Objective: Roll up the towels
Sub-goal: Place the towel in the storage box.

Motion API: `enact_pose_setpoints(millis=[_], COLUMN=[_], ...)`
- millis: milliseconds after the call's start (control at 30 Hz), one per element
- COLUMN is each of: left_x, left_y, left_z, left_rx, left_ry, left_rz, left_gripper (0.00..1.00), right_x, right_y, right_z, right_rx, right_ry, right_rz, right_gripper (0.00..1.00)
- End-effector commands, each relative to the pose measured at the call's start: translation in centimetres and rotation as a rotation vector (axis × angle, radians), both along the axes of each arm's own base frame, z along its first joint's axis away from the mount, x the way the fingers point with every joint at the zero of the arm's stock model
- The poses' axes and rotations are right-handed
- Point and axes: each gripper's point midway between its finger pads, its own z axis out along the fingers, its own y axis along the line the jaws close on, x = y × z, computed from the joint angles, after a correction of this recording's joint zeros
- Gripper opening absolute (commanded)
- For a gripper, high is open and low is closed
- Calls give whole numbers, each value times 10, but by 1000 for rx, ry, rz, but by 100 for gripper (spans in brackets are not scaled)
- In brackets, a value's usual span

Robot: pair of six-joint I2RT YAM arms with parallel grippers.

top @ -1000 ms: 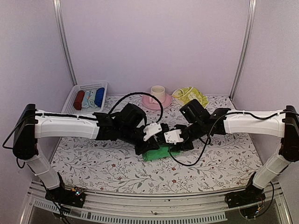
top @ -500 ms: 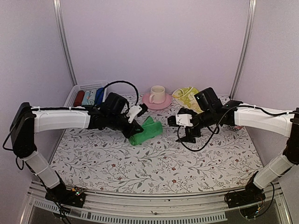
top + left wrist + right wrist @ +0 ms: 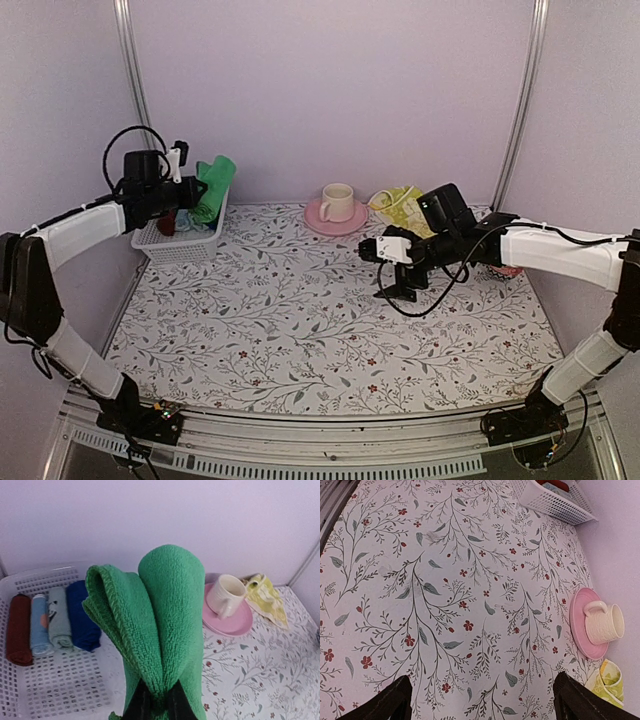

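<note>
Green terry towel (image 3: 167, 620), plain, bundled into a loose roll, one hemmed flap standing apart on its left side. Its lower end is pinched between the narrow jaws of the left gripper (image 3: 159, 707), and the bundle rises upright from the fingers. It is held in the air over the white basket (image 3: 185, 245).

White perforated basket, at the far left corner of the table (image 3: 320, 340). It holds four cloth rolls side by side: dark red roll (image 3: 19, 630), pale blue roll (image 3: 39, 630), grey-green roll (image 3: 59, 622) and deep blue roll (image 3: 82, 615).

Pale yellow towel (image 3: 405, 205) with green printed marks, unrolled and crumpled, at the far edge of the table, right of centre.

Pink saucer (image 3: 318, 218) carrying a cream cup (image 3: 338, 200), at the middle of the far edge, near the yellow towel on its left.

Right gripper (image 3: 402, 285), jaws spread wide and holding nothing. It hangs above the floral table cover, right of centre and in front of the yellow towel. The wrist view shows only bare cover between its fingers (image 3: 390, 702).
</note>
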Motion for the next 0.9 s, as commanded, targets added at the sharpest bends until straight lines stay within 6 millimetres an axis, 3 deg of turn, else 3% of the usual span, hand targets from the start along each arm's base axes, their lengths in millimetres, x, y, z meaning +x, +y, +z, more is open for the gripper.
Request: enact_pose_setpoints(millis=[0,200,400,533,867], left_x=[39,77,97,97,78], left_y=[59,86,102,102,95], left_z=[12,-28,-74,-99,-132], left_rx=[-124,-186,-183,-190,-304], left_ry=[-37,57,150,218,351], left_rz=[142,155,209,215,246], left_gripper=[0,0,0,0,0], right_x=[7,5,5,6,8], right_y=[3,6,6,5,5], right_z=[2,-8,-13,-15,-22], right_rx=[16,9,3,-4,-22], right_ry=[6,35,50,49,52], right_rz=[-16,-7,-7,-10,-13], right_gripper=[99,99,99,99,99])
